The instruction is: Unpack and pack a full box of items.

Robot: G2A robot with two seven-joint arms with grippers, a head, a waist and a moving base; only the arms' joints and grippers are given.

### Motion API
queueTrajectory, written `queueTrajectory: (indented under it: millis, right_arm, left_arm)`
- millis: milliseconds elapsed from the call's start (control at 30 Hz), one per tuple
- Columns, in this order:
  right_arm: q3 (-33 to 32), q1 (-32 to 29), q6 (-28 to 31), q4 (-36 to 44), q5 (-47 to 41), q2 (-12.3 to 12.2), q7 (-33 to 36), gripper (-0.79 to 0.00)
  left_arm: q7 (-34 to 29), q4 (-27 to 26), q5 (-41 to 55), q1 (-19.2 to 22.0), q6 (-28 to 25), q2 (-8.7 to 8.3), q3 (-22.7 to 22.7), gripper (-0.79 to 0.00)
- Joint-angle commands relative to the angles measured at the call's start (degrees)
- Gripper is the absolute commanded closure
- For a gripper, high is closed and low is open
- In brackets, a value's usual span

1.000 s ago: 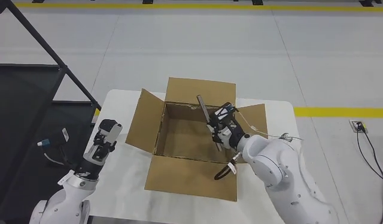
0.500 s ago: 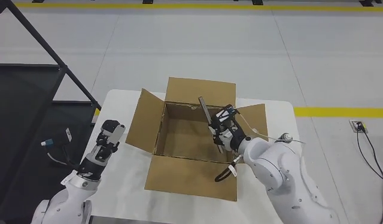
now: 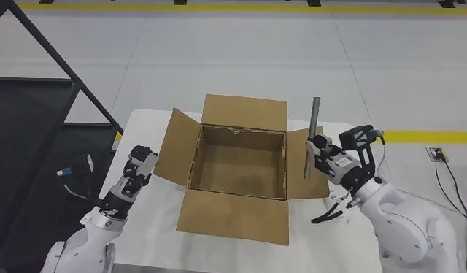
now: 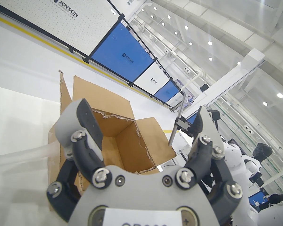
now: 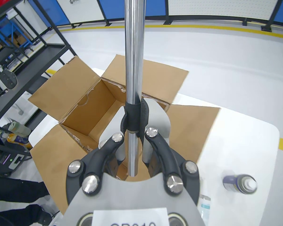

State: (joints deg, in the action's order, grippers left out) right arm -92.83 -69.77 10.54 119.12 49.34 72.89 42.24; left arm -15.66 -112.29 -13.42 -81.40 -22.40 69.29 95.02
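Step in hand: we judge this to be the unpacking half, with one item lifted out and not yet set down.
Cardboard box (image 3: 232,216): it stands open in the middle of the white table (image 3: 157,229), all four flaps folded outward, and its brown floor shows in the top view.
Steel rod (image 3: 312,131): it is held in the air over the box's right flap, outside the cavity and apart from the cardboard.
Rod's long axis: it is close to upright, with the longer shining part rising above the grip and a short end below it, near the palm.
Right gripper (image 3: 319,156): it is clenched on the rod, with the black pads pressing it from both sides low on its length.
Left gripper (image 4: 142,116): its fingers are spread wide with nothing between them. It sits beside the left flap, across the box from the rod.
Nearer arm: the right one has the rod, and the left is well apart from it.
Relation that matters: we think the set-down spot lies on the table beyond the right flap, away from the box. An upright rod would have to be tipped over to lie flat there.
Spray can (image 5: 239,183): it sits on that same stretch of table, near the flap, so we would lay the rod down beside it without touching it.
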Motion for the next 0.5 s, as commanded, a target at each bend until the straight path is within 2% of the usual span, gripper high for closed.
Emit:
queueTrajectory:
  millis: [0, 233, 467]
  right_arm:
    - [-4.2, -2.6, -0.3, 1.2, -1.9, -0.3, 0.1, 0.0]
    - [-12.9, -7.5, -2.6, 0.8, -4.7, -1.1, 2.1, 0.0]
    - [-16.7, -5.2, -4.0, -8.0, -4.9, -2.3, 9.7, 0.0]
  left_arm:
    - [0.0, 0.2, -0.2, 0.3, 0.1, 0.0, -0.5, -0.785]
    - [0.2, 0.2, -1.0, 0.9, 0.3, 0.02, -2.2, -0.785]
    - [0.8, -0.2, -1.7, 1.0, 0.7, 0.04, -3.3, -0.785]
